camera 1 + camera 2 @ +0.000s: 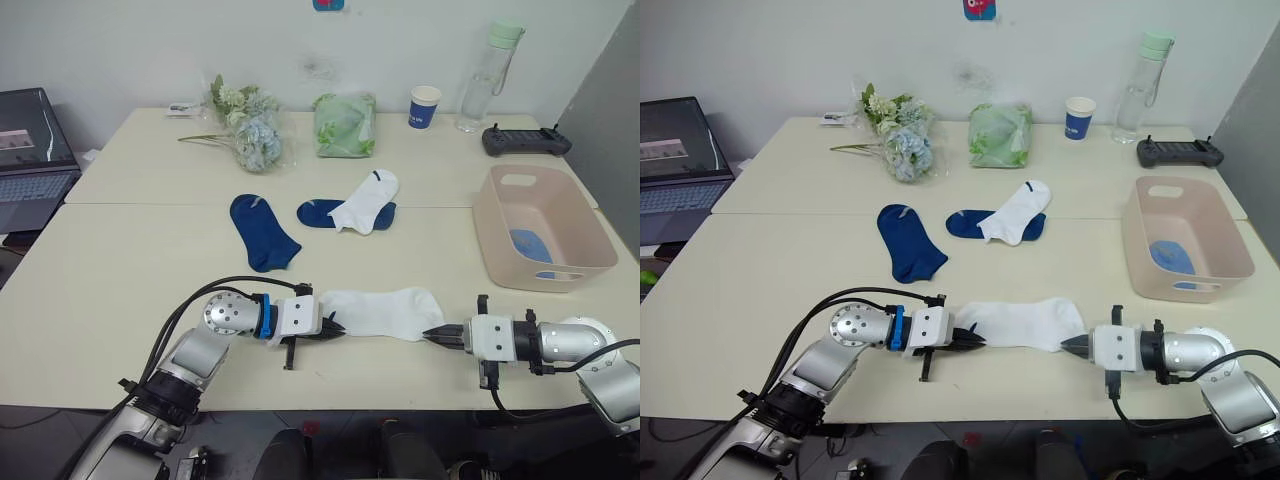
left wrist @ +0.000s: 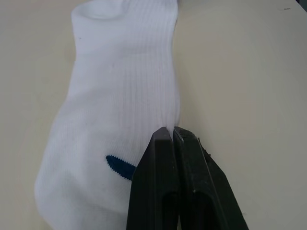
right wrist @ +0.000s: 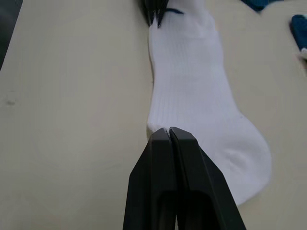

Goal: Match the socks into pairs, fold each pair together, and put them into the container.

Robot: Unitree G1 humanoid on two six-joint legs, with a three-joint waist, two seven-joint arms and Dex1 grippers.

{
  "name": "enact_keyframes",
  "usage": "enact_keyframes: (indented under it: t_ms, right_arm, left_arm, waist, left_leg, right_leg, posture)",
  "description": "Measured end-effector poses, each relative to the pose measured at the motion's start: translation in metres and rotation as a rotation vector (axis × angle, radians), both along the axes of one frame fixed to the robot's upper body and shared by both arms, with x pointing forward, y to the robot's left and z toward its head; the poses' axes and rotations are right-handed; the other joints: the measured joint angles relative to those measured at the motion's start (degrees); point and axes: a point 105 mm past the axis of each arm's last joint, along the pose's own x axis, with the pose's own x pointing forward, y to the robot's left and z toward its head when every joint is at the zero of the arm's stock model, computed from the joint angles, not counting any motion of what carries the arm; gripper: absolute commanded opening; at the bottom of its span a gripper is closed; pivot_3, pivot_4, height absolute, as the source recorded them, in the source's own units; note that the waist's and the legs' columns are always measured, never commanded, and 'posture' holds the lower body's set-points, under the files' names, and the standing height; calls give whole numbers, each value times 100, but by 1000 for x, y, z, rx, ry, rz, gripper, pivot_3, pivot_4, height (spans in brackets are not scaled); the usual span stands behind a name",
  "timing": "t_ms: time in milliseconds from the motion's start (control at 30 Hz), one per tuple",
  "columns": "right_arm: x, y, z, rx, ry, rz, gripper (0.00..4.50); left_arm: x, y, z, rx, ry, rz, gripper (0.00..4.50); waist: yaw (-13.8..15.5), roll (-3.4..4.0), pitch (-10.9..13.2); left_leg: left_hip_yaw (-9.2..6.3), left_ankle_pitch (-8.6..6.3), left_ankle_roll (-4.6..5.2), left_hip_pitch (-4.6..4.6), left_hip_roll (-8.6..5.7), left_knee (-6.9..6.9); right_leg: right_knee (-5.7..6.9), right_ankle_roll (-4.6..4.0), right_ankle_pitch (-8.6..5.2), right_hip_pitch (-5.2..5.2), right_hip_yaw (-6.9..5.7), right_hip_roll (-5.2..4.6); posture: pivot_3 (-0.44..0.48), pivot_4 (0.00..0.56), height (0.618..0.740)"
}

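- White sock (image 1: 382, 312) lies flat at the near table edge, stretched between both grippers.
- Left gripper (image 1: 334, 329) pinched shut at one end; right gripper (image 1: 432, 336) shut at the other, probably nipping the edge.
- Fold well: lift both ends together, keep tension even, lay it onto its mate (image 1: 367, 200).
- Tub (image 1: 541, 228) stands at far right, something blue inside.

A white sock (image 1: 380, 311) lies flat near the table's front edge, right of it the pink container (image 1: 540, 230).
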Motion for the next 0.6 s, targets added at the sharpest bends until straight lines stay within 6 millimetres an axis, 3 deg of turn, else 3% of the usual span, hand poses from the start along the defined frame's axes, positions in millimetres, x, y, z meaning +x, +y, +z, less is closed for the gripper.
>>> enact_keyframes:
  t_ms: [267, 500, 600]
  right_arm:
    - [-7, 2, 15, 37, 53, -8, 0]
    - [-31, 16, 42, 147, 218, 9, 0]
    - [-45, 24, 50, 203, 352, 13, 0]
  left_arm:
    - [-4, 7, 24, -40, 31, 6, 33]
    - [-36, 20, 57, -58, 247, -34, 33]
    - [-53, 32, 61, 17, 408, -43, 33]
  waist:
    - [-1, 0, 0]
    - [-9, 1, 1]
    - [-6, 1, 2]
  left_leg:
    - [-7, 0, 0, -3, 2, -2]
    - [-19, 0, 0, -5, 7, -2]
    - [-20, -1, 1, -4, 4, -4]
  right_leg:
    - [-3, 0, 0, -1, 0, 0]
    - [-4, 0, -1, 1, 2, 0]
    - [-8, 1, -1, 4, 0, 2]
  posture:
    - [0, 150, 740]
    - [0, 150, 740]
    - [0, 150, 740]
